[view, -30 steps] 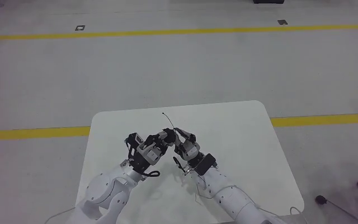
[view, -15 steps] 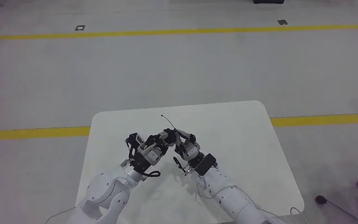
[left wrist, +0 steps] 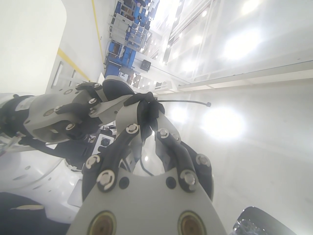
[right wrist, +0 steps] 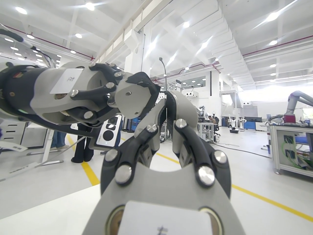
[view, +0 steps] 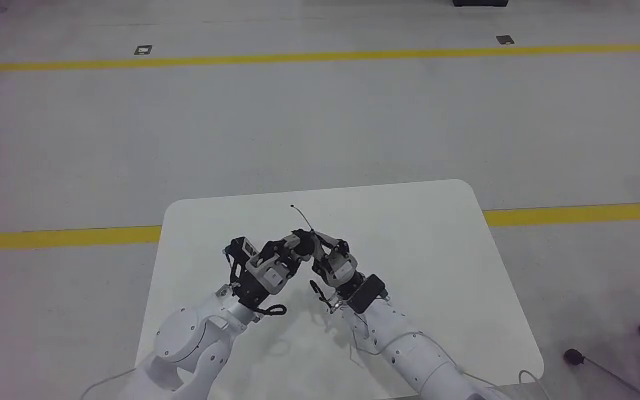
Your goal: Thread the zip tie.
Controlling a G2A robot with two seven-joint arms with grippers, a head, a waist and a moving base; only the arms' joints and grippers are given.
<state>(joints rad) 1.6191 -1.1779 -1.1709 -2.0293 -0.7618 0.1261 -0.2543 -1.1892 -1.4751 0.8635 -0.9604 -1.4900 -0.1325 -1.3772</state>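
A thin black zip tie sticks out from where the two grippers meet above the white table. My left gripper and right gripper stand tip to tip. In the left wrist view my left gripper is shut on the zip tie, whose small head points away from it. In the right wrist view my right gripper is shut on the zip tie, which rises as a stalk above the fingertips. The left gripper touches it from the side.
The table edge lies just beyond the grippers, with grey floor and a yellow line past it. Bare tabletop lies to the right of the arms.
The tie's free end has dipped very slightly. Both arms hold their place.
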